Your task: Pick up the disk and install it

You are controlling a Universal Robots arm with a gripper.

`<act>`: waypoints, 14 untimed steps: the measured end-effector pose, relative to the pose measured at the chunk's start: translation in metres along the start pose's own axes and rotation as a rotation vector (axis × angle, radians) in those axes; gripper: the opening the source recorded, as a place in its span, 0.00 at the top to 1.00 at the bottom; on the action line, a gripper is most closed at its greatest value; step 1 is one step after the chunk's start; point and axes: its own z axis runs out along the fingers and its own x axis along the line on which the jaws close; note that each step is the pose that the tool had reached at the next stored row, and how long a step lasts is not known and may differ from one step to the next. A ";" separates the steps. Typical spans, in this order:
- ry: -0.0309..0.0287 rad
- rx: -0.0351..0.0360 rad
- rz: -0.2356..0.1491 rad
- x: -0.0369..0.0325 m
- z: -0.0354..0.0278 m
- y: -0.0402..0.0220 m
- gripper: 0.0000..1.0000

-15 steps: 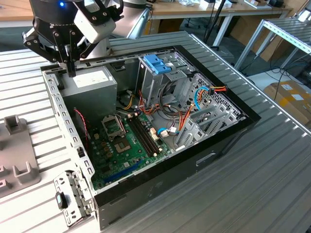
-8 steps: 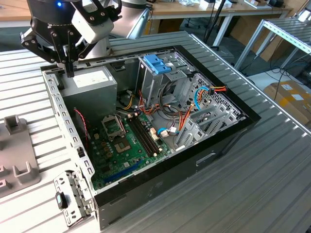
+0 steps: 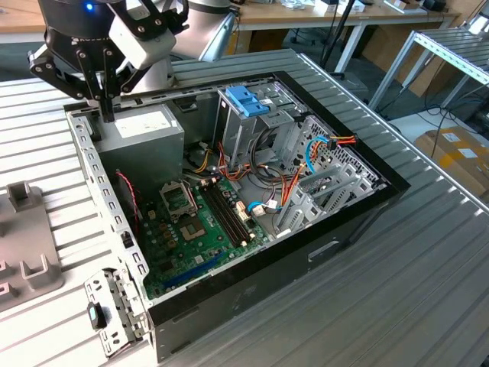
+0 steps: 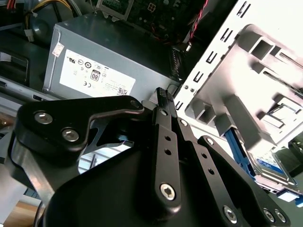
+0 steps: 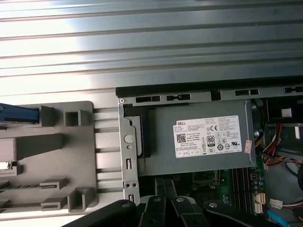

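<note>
Pincer: black metal pincer (image 4: 166, 101) pressed together, empty, exterior view's upper left.
Disk: blue-railed flat disk (image 4: 277, 168) in grey plastic holder (image 4: 236, 99).

The end effector (image 3: 107, 113) is matt black all over, built of flat linkage bars (image 4: 165, 156) with rounded ends hinged to a broad dark body. In the second wrist view the bars carry bright silver pivot bolts (image 4: 70, 135) and a hex-socket screw (image 4: 167, 191). Two small holes run down the middle bar, and one fingertip (image 4: 165, 94) bears a finely ribbed pad. In the exterior view a white, box-shaped housing (image 3: 140, 37) sits against the black frame, with a small blue light (image 3: 89, 6) glowing above it. The arm tube (image 3: 208, 27) behind is smooth and silver-grey.
</note>
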 end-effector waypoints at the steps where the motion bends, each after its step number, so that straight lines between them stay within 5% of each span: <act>1: 0.0001 0.0000 0.000 0.0003 0.0000 0.0000 0.89; 14: 0.0000 0.0000 0.000 0.0039 -0.0001 -0.0003 0.89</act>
